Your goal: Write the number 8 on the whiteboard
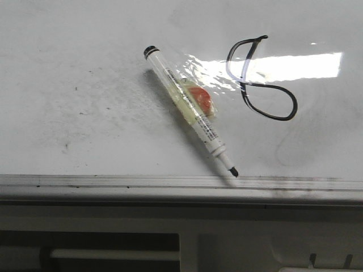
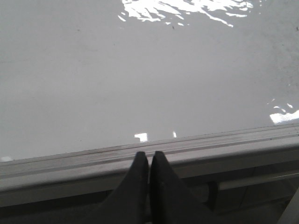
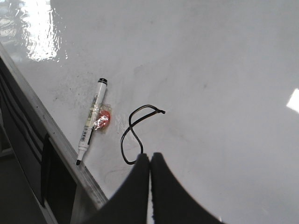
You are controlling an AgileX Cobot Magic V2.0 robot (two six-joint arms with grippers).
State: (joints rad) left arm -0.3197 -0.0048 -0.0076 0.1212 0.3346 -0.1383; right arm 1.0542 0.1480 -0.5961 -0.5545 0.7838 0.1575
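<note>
The number 8 is lying tilted on the right part of the whiteboard, just right of an uncapped marker that is resting near the edge rail. The left pincer and the right pincer are both sitting closed, gripping nothing.

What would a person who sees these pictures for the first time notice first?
First, the black number 8, lying tilted on the whiteboard under a bright light reflection. Next, the uncapped marker lying diagonally to its left, tip at the board's edge rail, with an orange piece taped to it.
</note>
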